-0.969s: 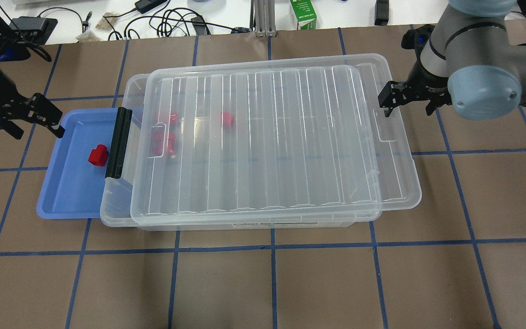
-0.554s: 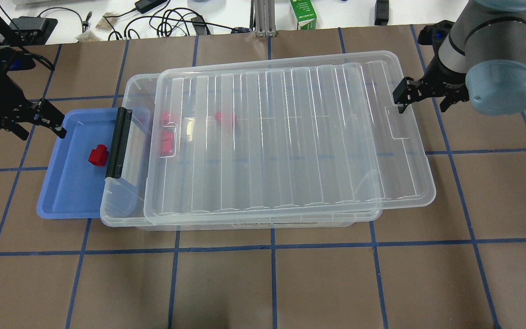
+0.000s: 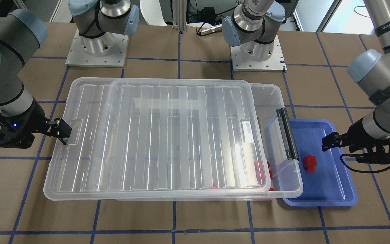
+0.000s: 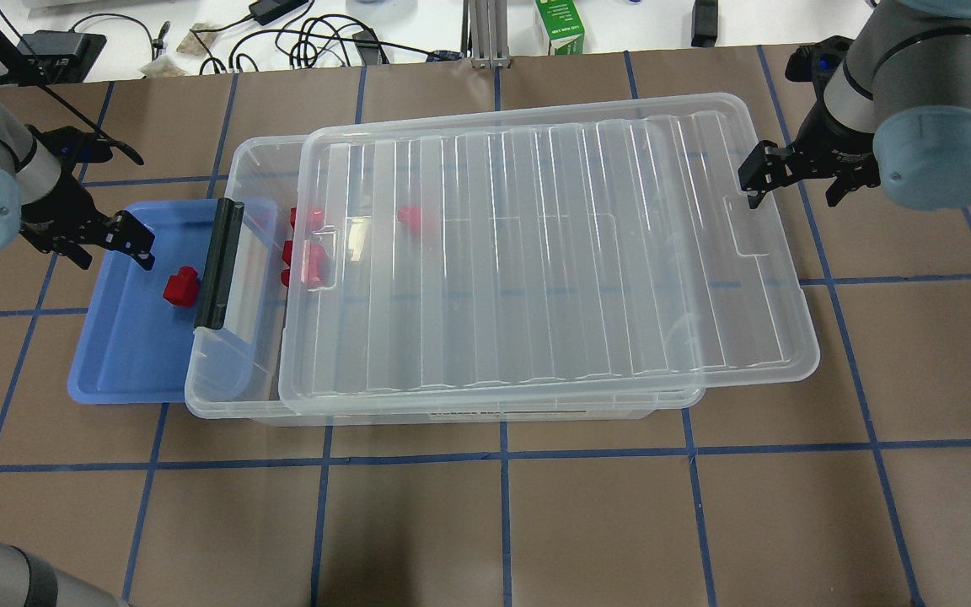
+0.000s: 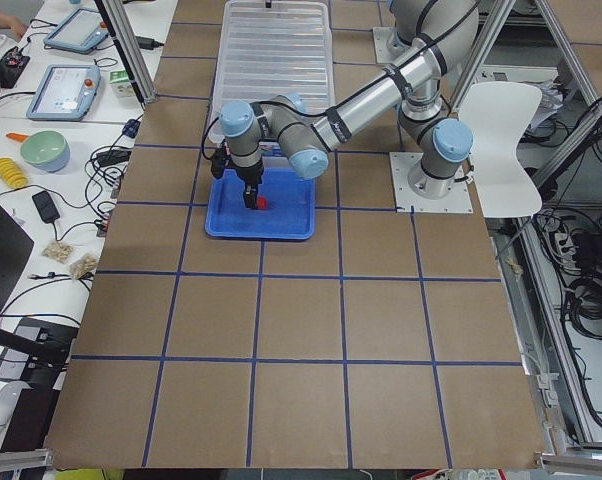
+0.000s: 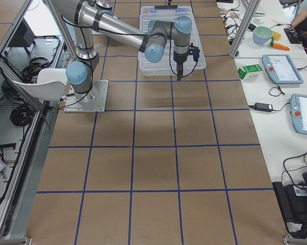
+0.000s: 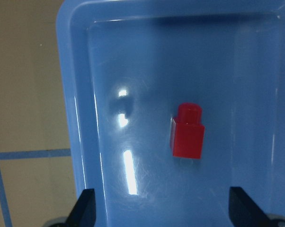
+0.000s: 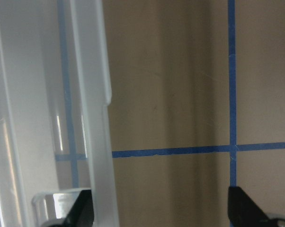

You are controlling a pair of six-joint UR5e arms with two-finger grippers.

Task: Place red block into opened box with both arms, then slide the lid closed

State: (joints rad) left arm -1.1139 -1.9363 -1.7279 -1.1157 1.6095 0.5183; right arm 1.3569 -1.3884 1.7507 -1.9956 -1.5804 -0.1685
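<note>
A red block [image 4: 180, 285] [image 3: 309, 162] [image 7: 187, 132] lies alone in the blue tray [image 4: 123, 362]. My left gripper [image 4: 106, 244] [image 7: 162, 213] hovers open over the tray's far side and holds nothing; the block sits ahead of its fingers. The clear box [image 4: 224, 396] [image 3: 283, 183] has a black bar [image 4: 217, 263] at its tray end. The ribbed lid [image 4: 553, 253] [image 3: 154, 142] rests on it, shifted toward my right arm, so a strip by the bar is uncovered. My right gripper [image 4: 793, 185] [image 8: 161, 213] is open and straddles the lid's end rim.
A few red blocks [image 4: 308, 261] lie inside the box near the uncovered end. The blue tray is tucked partly under the box's bar end. A green carton [image 4: 560, 29] and cables [image 4: 317, 38] lie beyond the table's far edge.
The lid has slid toward my right arm together with the right gripper, widening the uncovered strip by the black bar. My left gripper has moved in over the blue tray.
</note>
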